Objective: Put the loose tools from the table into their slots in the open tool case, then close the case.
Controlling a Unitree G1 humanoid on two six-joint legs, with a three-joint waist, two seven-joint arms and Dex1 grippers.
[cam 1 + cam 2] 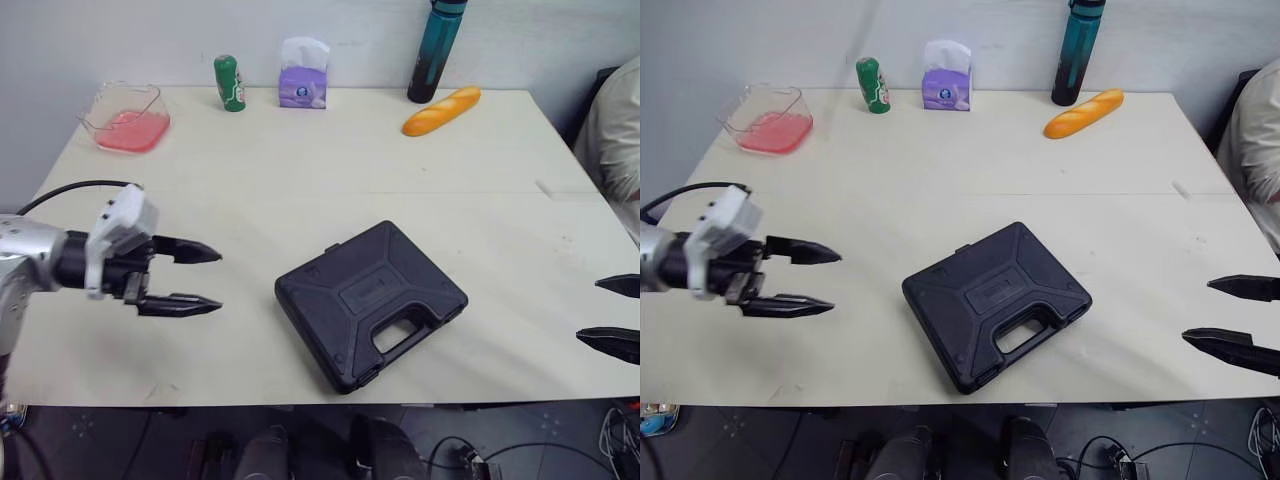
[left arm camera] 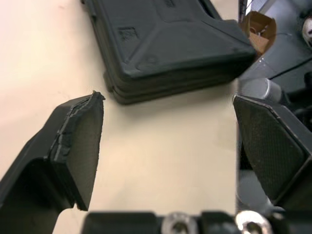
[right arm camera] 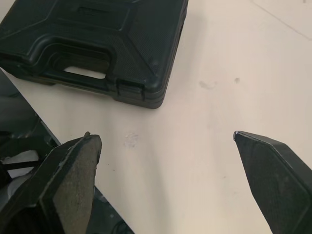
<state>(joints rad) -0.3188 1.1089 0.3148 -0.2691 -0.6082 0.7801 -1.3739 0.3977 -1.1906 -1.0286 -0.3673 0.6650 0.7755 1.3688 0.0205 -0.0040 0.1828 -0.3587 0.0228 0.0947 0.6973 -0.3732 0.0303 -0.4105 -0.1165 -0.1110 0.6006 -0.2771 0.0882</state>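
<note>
Two open tools hang over the tabletop (image 1: 330, 170), and both are empty. The left tool (image 1: 215, 281) is out to the left of the tool case (image 1: 365, 285), apart from it, with its fingers spread and nothing between them. The right tool (image 1: 1198, 311) is at the right edge, also apart from the case, fingers spread wide and holding nothing.

The black tool case lies in the middle of the near side of the tabletop. Its lid is down flat and its handle points to the near right corner. We think the closing step is done, or very nearly. We cannot tell if the little clasps by the handle are snapped shut.

Along the far side sit a clear tub with something pink in it (image 1: 155, 108), a green can (image 1: 230, 83), a purple tissue pack (image 1: 303, 85), a teal bottle (image 1: 436, 50) and a bread loaf (image 1: 441, 110). None of these belongs in the case. A person (image 1: 620, 130) sits at the far right.

We cannot look inside the case, so we can only guess that the loose tools are in their slots. If they are, little is left but maybe pressing the clasps.
</note>
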